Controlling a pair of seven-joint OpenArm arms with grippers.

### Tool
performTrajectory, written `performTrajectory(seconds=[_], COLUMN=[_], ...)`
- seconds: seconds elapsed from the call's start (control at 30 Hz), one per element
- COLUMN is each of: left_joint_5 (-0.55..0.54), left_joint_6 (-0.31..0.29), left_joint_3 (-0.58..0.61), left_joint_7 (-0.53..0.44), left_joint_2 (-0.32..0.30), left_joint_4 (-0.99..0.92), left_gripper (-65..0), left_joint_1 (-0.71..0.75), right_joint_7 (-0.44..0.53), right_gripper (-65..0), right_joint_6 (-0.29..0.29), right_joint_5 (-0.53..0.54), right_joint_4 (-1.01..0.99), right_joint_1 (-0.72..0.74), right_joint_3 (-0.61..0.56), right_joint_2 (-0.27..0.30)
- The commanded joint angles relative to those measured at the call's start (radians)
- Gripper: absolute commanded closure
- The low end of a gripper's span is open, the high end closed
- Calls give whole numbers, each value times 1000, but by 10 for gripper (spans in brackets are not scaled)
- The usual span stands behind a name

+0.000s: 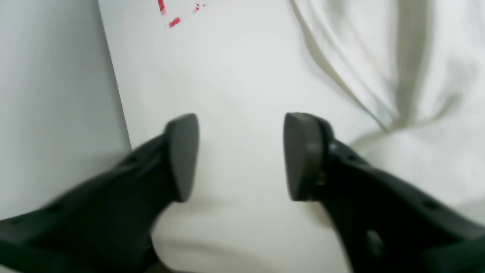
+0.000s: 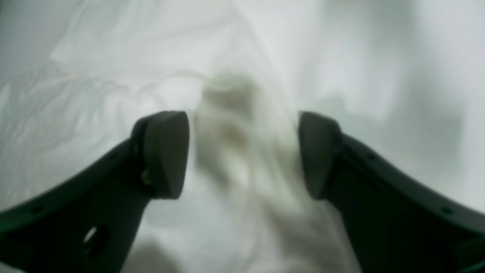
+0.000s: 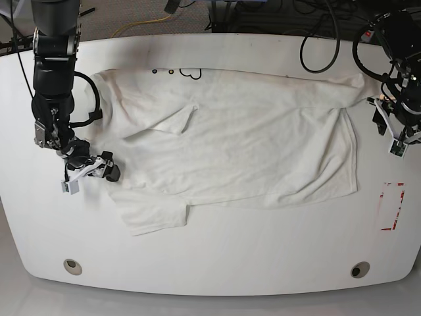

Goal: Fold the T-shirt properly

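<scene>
On white table (image 3: 217, 263): T-shirt (image 3: 250, 151) spread flat | cables (image 3: 322, 39) behind; red marking (image 3: 393, 205) | both jaws released

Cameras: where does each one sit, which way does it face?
Base: overhead, facing down on the table, T-shirt and both arms.
Left wrist: behind the open left gripper, facing bare table beside the shirt's edge.
Right wrist: behind the open right gripper, facing bunched shirt cloth.
Shared: left wrist and base both show the red marking.

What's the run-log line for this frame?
task: fold | white cotton T-shirt: spread on white table, reverse up | left gripper: open, beside hem | right gripper: open over fabric
</scene>
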Motion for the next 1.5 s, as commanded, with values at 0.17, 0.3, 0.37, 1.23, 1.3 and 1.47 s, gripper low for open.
performTrajectory(seconds=[0.17,0.3,0.37,1.23,1.3,1.47], left_joint_5=[-4,-4,-4,-10,-10,-10], left_joint_6=[96,130,150,118,116,116], left_joint_3=[-4,-5,-5,4,4,4], left_joint_7=[-13,-13,-13,-145,-156,-160], left_joint_2=[10,17,17,72,75,101], left_joint_4=[-60,-167,-218,-846,-847,-898], left_gripper=[-464,-464,-464,-467,-467,-463], left_joint_1=[-136,-216,-247,-512,-512,-526], right_joint_7=[-33,-32,-32,-33,-33,-33], right_gripper=[-363,-125,-33,0,0,0], right_joint_6=[-11,-11,-11,-5,-5,-5], right_joint_5=[-8,-8,-8,-8,-8,-8], right_joint_4=[66,66,69,70,70,72], right_joint_1=[-17,-17,-17,-10,-10,-13], right_joint_3=[-1,-1,-1,-3,-3,-3], right_joint_2=[-24,-25,-25,-24,-24,-24])
